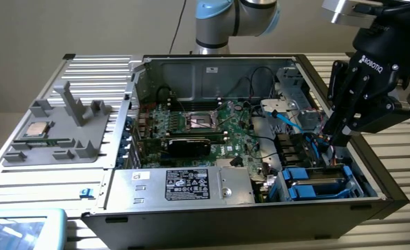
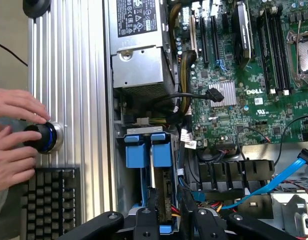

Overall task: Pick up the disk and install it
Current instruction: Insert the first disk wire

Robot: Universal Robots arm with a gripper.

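Observation:
The disk (image 1: 321,178), silver-grey in a bright blue carrier, stands on edge in the drive bay at the front corner of the open computer case (image 1: 142,83), on the exterior view's right. In the wrist view the disk (image 2: 161,192) lies straight ahead of me, its blue tabs next to a second blue carrier (image 2: 136,152). My black gripper (image 1: 337,141) hangs just above that bay, over the case's side wall. Its fingers (image 2: 145,224) stand apart, and my gripper (image 2: 175,226) is open with nothing gripped between them.
A silver power supply box (image 1: 190,185) sits beside the bay, with the green motherboard (image 1: 205,130) behind it. Blue and black cables (image 1: 288,119) run near the bay. A grey fixture holding a CPU chip (image 1: 38,129) lies outside the case. A person's hands (image 2: 14,132) rest on a knob beside a keyboard (image 2: 51,202).

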